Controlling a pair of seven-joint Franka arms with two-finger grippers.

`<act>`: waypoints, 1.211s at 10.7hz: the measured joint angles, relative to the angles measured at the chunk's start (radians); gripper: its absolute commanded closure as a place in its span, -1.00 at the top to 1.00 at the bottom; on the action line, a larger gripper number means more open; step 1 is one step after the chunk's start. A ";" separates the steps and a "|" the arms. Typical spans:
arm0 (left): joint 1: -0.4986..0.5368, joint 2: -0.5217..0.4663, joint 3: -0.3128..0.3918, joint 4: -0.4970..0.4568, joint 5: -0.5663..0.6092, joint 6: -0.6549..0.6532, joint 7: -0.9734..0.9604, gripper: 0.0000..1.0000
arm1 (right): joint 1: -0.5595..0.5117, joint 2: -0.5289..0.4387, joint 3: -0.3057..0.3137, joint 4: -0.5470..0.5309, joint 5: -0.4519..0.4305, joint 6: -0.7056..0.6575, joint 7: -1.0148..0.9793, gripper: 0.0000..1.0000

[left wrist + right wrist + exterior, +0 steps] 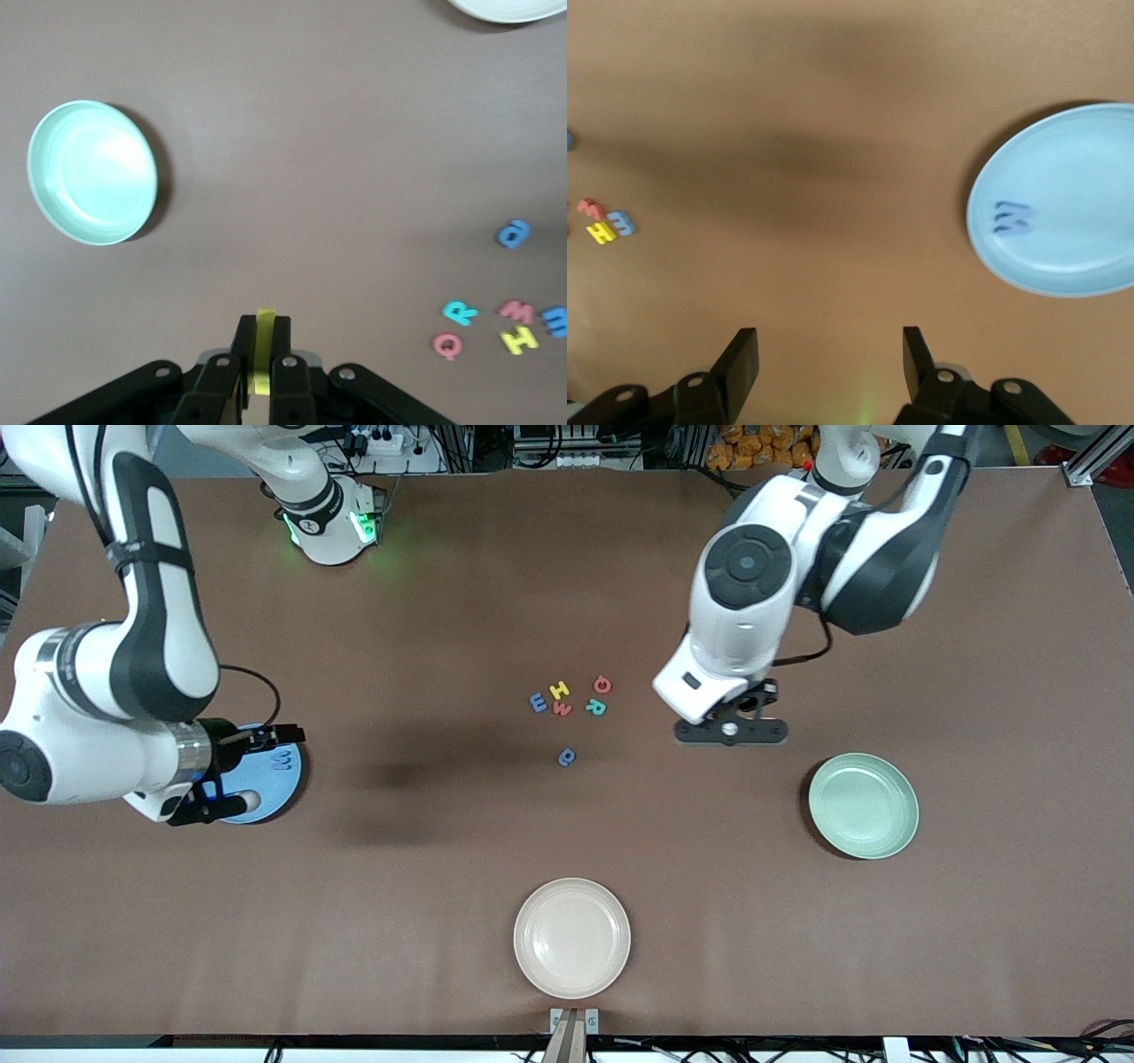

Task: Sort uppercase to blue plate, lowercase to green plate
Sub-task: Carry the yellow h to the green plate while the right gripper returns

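L fingers (pixel 260 372) pinch thin yellow foam piece | R fingers (pixel 830 354) wide | foam W (pixel 281 759) on round blue plate (pixel 266 802)

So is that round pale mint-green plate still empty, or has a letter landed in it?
Empty. The round pale mint-green plate shows only bare surface in the front and left wrist views; no foam letter lies in it.

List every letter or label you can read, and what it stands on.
"W": blue W on the blue plate.
"H": yellow H on the table.
"Q": red Q, table.
"R": green R, table.
"e": blue e, table.
"m": red m, table.
"a": blue a, table.
Yellow piece in the left hand: edge-on, unreadable.
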 measured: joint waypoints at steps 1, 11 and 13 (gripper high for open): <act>0.034 -0.017 0.000 -0.041 0.000 0.000 0.005 -1.00 | 0.048 -0.026 0.002 0.001 -0.025 -0.016 0.080 0.49; 0.371 -0.055 0.000 -0.427 0.001 0.336 0.173 -1.00 | 0.433 -0.092 0.051 0.000 -0.048 0.006 0.755 0.52; 0.403 -0.048 0.000 -0.488 0.001 0.429 0.180 -1.00 | 0.501 -0.082 0.065 -0.030 -0.047 0.096 0.886 0.53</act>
